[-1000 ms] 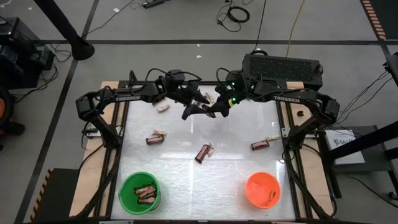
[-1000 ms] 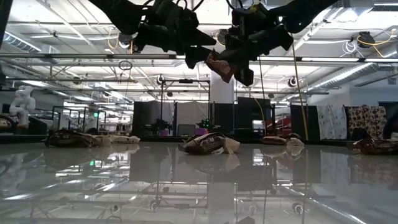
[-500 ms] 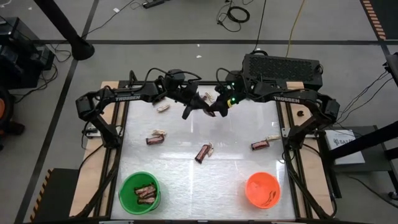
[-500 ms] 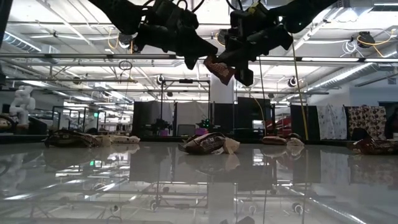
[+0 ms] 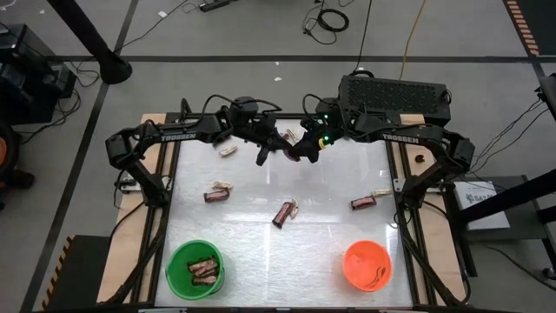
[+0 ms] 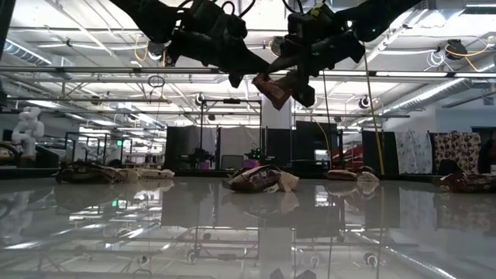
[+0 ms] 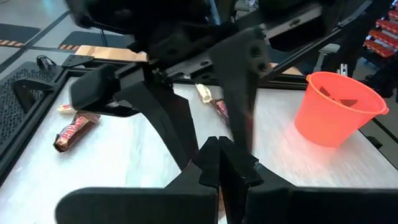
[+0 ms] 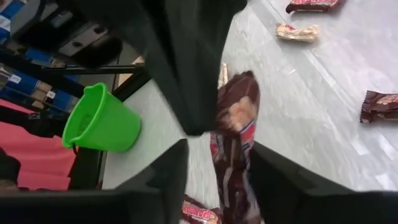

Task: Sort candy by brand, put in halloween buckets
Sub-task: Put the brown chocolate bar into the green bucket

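Two arms meet high over the table's (image 5: 261,261) far middle, mid-air handoff by the look of it. Right gripper (image 6: 298,81) jaws opening around a dark brown bar (image 6: 273,87), seen clearly in the right wrist view with the bar (image 8: 235,140) still between the fingers and hanging lengthwise out past them. Left gripper (image 6: 240,71) sits just beside it, its tip at the bar's free end; jaws look nearly closed in the left wrist view, but whether they have the bar I cannot tell. Bar's long axis runs roughly along the line between the two grippers, tilted down toward the right one. Green bucket (image 5: 195,267) at the near left already holds brown bars, orange bucket (image 5: 367,264) near right, so this bar probably goes green, which the left arm is nearer to. Loose candy on the table: a pale bar (image 5: 228,149) far left, brown bars (image 5: 217,193) (image 5: 282,213) (image 5: 365,202) mid-table, well apart from both grippers.
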Tool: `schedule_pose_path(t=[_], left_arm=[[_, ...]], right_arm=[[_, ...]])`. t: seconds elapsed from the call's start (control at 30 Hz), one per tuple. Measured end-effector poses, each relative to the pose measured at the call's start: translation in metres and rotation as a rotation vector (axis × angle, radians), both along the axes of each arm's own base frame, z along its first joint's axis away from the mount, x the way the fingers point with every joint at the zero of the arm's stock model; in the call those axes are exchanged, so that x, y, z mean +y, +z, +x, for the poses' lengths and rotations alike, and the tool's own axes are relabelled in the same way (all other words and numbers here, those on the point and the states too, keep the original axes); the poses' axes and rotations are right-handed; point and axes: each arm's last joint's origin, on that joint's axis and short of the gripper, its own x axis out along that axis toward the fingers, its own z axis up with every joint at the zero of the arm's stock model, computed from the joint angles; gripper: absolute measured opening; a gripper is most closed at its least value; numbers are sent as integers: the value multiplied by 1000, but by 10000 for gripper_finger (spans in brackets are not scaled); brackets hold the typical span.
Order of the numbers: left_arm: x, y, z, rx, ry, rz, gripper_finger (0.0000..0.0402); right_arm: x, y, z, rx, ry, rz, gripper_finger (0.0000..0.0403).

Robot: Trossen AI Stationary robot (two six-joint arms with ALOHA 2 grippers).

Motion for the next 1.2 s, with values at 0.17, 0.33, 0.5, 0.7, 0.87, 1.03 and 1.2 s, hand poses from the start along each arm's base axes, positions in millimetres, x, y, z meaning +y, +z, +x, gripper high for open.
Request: schedule_pose_path(t=[0.17, 0.33, 0.5, 0.7, 0.87, 1.03, 1.2], left_arm=[[4, 2, -6, 18, 23, -12, 1], [4, 18, -23, 38, 44, -19, 1], [-14, 43, -51, 82, 19, -50, 1], [-59, 54, -83, 283, -69, -174, 0], [-108, 59, -104, 469, -151, -316, 0], [-157, 63, -119, 641, -199, -445, 0], [-204, 63, -128, 802, -134, -573, 0]], right_arm=[[-8, -1, -4, 6, -18, 1, 215], [-18, -6, -14, 73, -65, 43, 246], [-20, -8, -17, 90, -58, 21, 256], [-20, -8, -17, 73, -15, -58, 256], [-20, -8, -17, 65, 8, -97, 256], [-19, -8, -16, 56, 28, -132, 256], [-15, -8, -14, 57, 40, -129, 256]])
